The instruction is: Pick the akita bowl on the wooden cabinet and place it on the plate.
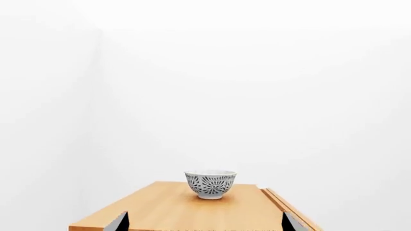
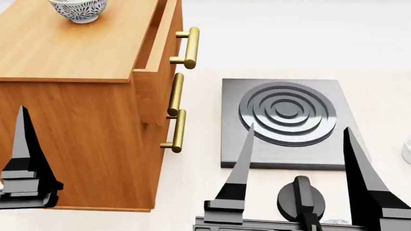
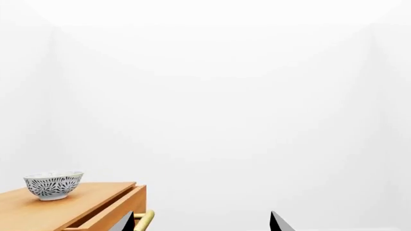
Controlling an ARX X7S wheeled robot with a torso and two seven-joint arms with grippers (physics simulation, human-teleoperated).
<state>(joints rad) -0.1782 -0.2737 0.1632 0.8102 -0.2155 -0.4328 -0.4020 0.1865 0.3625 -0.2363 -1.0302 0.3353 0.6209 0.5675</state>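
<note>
While the small white bowl w/ dark blue-grey speckle [image 2: 78, 9] sits untouched atop the orange-brown wooden cabinet [image 2: 64, 48], far end, approach is judged pending. Left claw [image 1: 204, 222] and right claw [image 2: 299, 159] are seen open, empty. Reach up and fwd needed. Grey ringed hob [image 2: 288, 113] noted nearby; plate not seen.

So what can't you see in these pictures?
- The plate: not clearly in any view. A white sliver at the head view's right edge is too cut off to identify.
- The akita bowl: its top is cropped by the head view's upper edge.
- The left gripper: only one finger shows in the head view; the frame edge cuts the rest.
</note>
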